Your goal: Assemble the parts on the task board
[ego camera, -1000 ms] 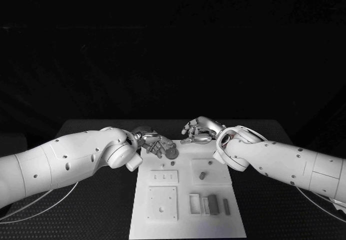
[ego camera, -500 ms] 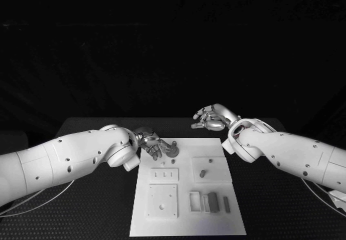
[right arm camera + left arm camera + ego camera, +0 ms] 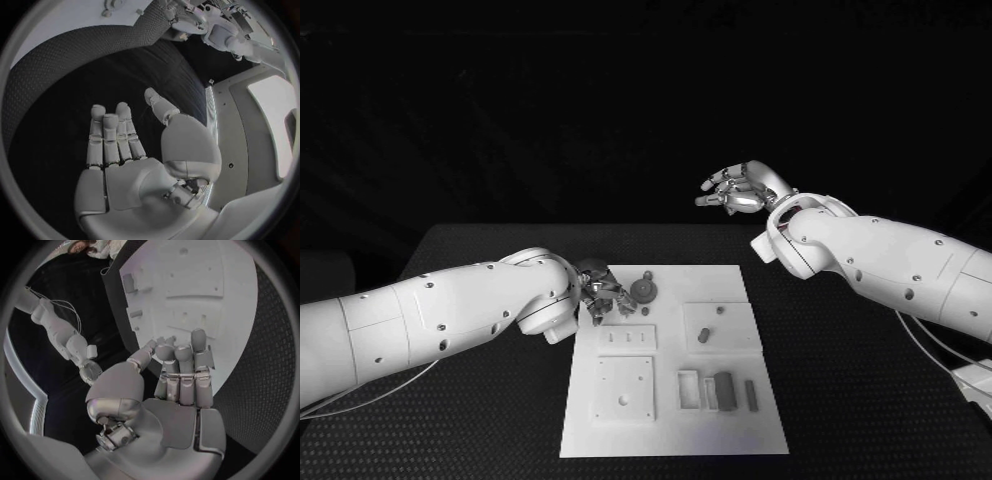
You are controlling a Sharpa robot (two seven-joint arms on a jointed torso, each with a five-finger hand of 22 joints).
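The white task board (image 3: 721,286) lies in the middle of the table. A round grey part (image 3: 646,290) rests near its far left corner. My left hand (image 3: 599,294) hovers just left of that part at the board's edge, with its fingers (image 3: 187,365) curled nearly shut. A short grey peg (image 3: 705,335) stands in a square plate on the board. Two dark bars (image 3: 724,392) and a white block (image 3: 688,389) lie near the front right. My right hand (image 3: 740,190) is raised high beyond the table's far edge, its palm (image 3: 134,180) empty and its fingers half curled.
Two white inset plates (image 3: 626,389) with holes lie on the board's left half. Black textured matting (image 3: 862,380) covers the table round the board. Both white forearms (image 3: 444,320) reach in low from the sides.
My right hand has lifted up and away from the board's far edge. My left hand has drawn back to the left, leaving the round grey part lying on the board.
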